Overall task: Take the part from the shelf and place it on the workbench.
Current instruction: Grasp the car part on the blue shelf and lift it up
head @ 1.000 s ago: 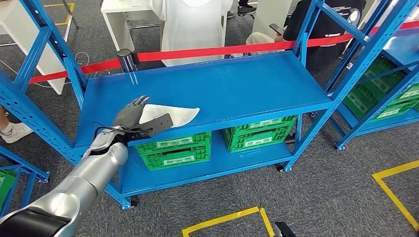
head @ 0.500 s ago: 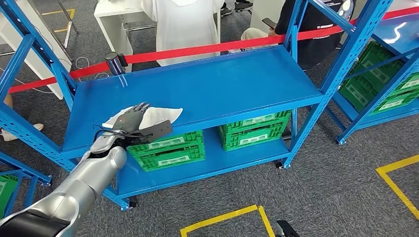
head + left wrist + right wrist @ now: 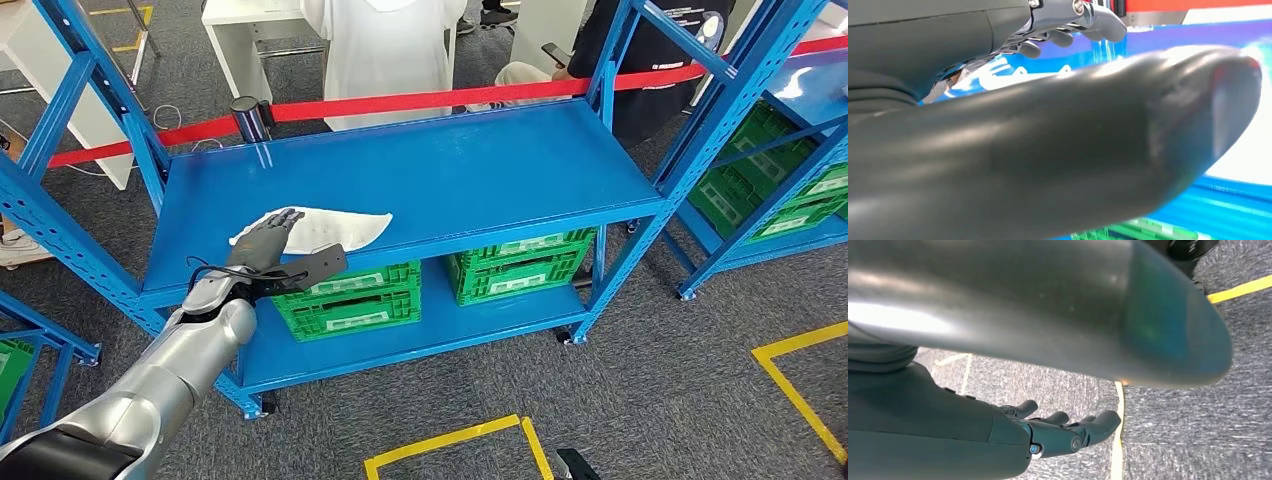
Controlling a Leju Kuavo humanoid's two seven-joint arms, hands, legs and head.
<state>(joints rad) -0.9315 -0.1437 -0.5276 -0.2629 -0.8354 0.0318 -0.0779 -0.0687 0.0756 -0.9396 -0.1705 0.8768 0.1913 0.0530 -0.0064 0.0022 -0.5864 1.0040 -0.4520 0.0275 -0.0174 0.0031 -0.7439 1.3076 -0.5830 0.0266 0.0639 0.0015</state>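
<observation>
Camera shifted, not the part: left hand [image 3: 262,243] still flat, fingers spread, holding nothing, on white part [image 3: 335,228] at blue shelf [image 3: 480,170] front-left; right hand [image 3: 1068,432] hangs loose, likewise holding nothing.

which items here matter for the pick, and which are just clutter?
Job:
white part, lying flat near the front edge of the shelf
left hand, fingers over the part's near end

Lying about:
green crates on the lower level
red barrier tape
right hand, hanging over the floor

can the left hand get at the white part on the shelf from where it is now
Probably yes: the left hand is already at the near end of the white part on the blue shelf, fingers over it, nothing between them. Whether it grips yet is unclear.
</observation>
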